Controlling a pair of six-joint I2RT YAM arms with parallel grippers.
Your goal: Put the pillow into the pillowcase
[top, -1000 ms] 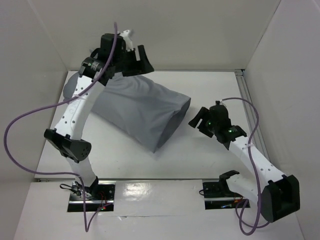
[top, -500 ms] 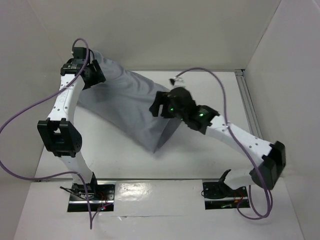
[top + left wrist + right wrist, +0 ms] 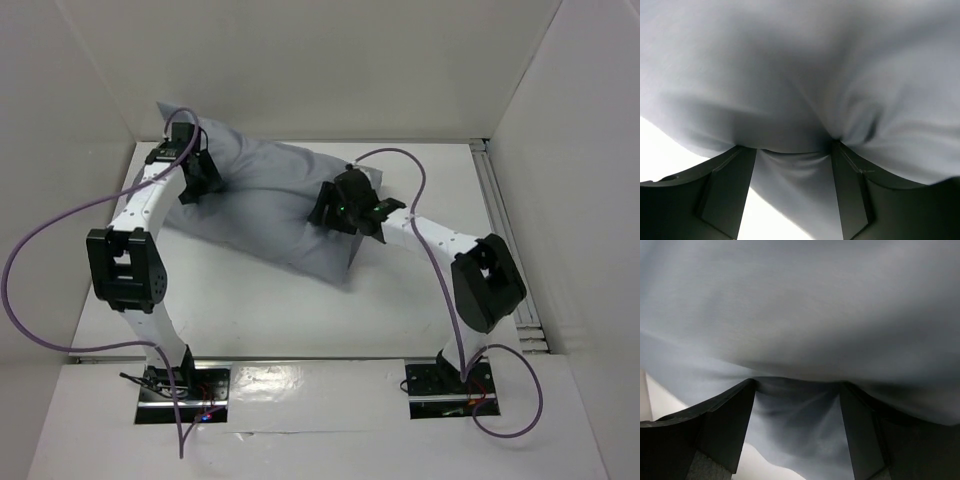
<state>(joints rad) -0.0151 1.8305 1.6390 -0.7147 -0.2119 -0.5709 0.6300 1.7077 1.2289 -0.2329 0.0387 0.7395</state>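
1. Where the white table (image 3: 420,300) spreads between pale walls, it carries everything else, and both arms are bolted at its near edge.
2. The pillowcase (image 3: 270,205), blue-grey and bulging, lies slantwise from the far left corner towards the middle of the table. Its far end is propped against the back wall and its near corner points towards the arm bases.
3. The pillow does not show in any view. Only the plump, filled shape of the pillowcase can be seen, and no white cushion lies beside it.
4. The left arm (image 3: 135,250) rises from its base and bends over the far left end of the pillowcase.
5. The right arm (image 3: 470,270) folds at its dark elbow and reaches leftwards across to the right half of the pillowcase.
6. The left gripper (image 3: 197,178) is pushed into the cloth near the far left end. In the wrist view the left gripper (image 3: 792,155) has its jaws spread wide, with a fold of grey cloth sagging between the dark fingers (image 3: 727,185) and a small pucker at the tip of one.
7. The right gripper (image 3: 335,208) is pressed on top of the pillowcase near its right end. Seen from the wrist, the right gripper (image 3: 797,390) also stands wide, with cloth bulging between its fingers (image 3: 732,427).
8. A purple cable (image 3: 30,250) loops beside the left arm, and another cable (image 3: 425,190) arches over the right.
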